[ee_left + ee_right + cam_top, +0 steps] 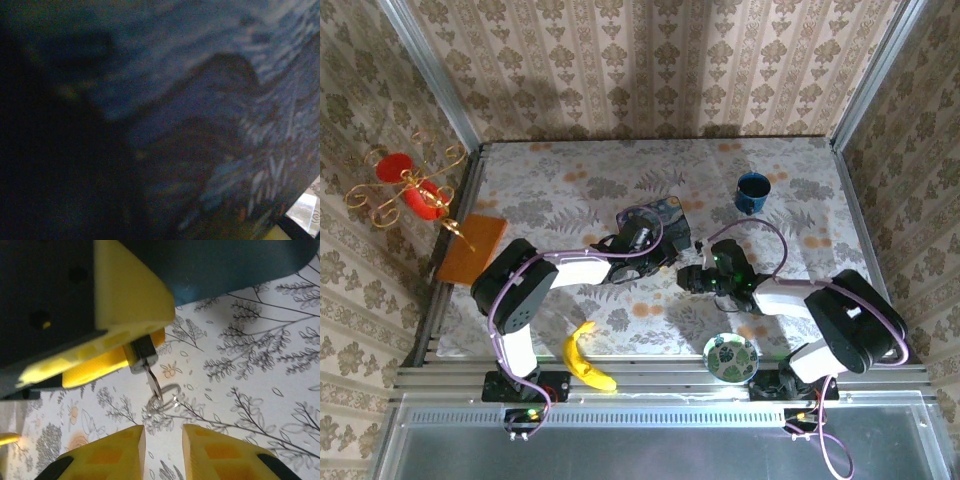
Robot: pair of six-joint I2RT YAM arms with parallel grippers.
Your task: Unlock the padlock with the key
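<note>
Left pincer (136, 347) clamped on the padlock (143, 356), with the key (152, 381) projecting from it; right pincer (162, 442) slightly apart and empty, near the key. Counter (570, 170) with a floral cover, enclosed by wallpapered walls (640, 70). One blue tin (662, 213) lies against the left pincer. Around them: one brown board (472, 247), one candle holder (405, 190), one banana (588, 362), one mug (752, 192) and one dish (731, 357).
</note>
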